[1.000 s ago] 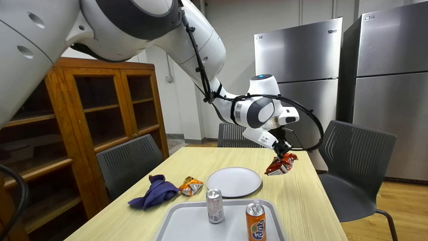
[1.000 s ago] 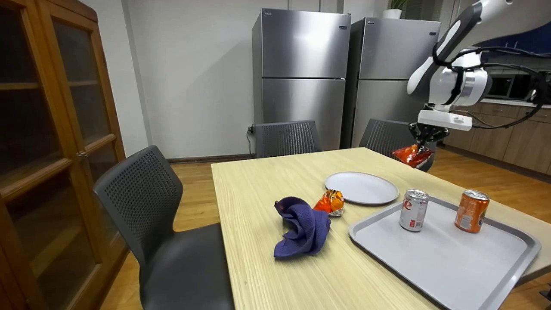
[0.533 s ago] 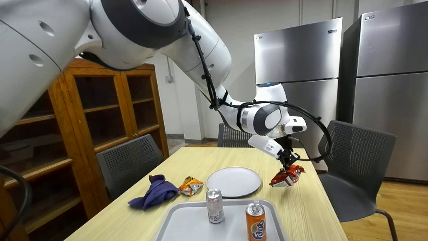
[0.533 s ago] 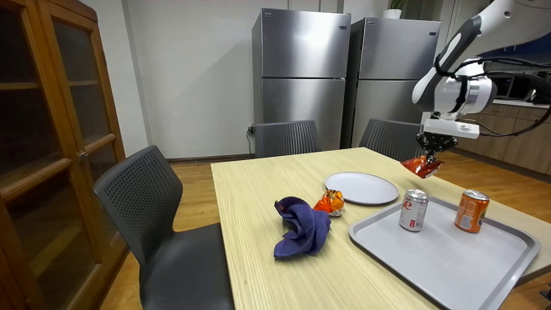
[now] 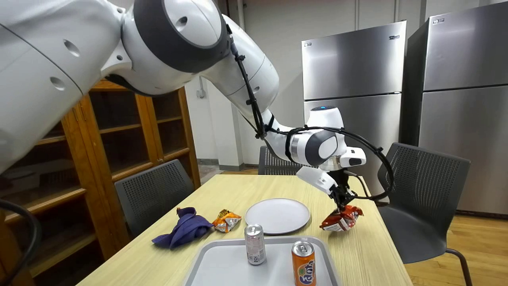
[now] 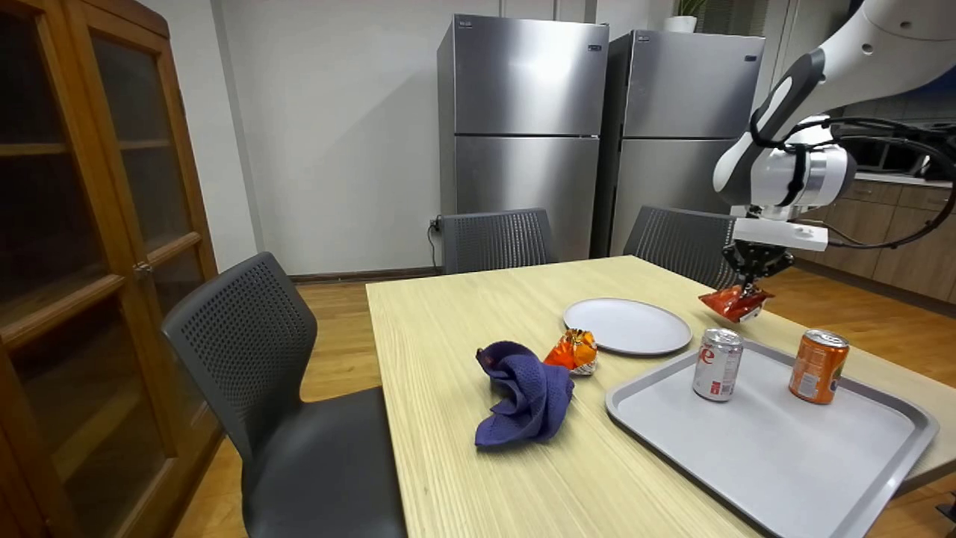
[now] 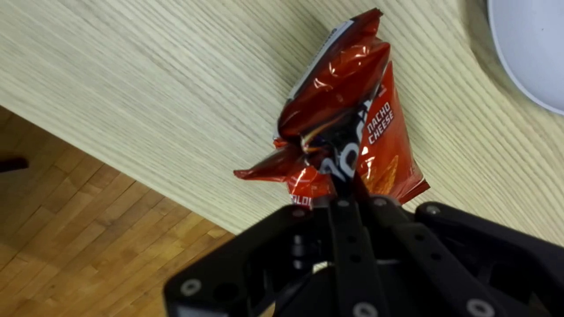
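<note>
My gripper (image 5: 342, 206) is shut on a crumpled red Nacho Cheese chip bag (image 5: 342, 219). The gripper (image 6: 748, 284) and the bag (image 6: 736, 304) also show in an exterior view. In the wrist view, the gripper (image 7: 343, 193) pinches the bag (image 7: 348, 83) at its middle, and the fingertips are partly hidden by its folds. The bag hangs low over the pale wooden table (image 5: 369, 254), near the table's edge. I cannot tell whether it touches the tabletop. A grey-white plate (image 5: 278, 216) lies beside the bag, and its rim shows in the wrist view (image 7: 528, 53).
A grey tray (image 5: 222, 274) bears a silver can (image 5: 254, 244) and an orange Fanta can (image 5: 304, 264). An orange snack bag (image 5: 227, 221) and a purple cloth (image 5: 184, 231) lie past the plate. Chairs (image 5: 420, 198) stand round the table. A wooden cabinet (image 6: 112, 224) stands behind.
My gripper has moved down with the red bag in it, and slightly toward the tray. The bag is now much closer to the tabletop. The other things have not moved.
</note>
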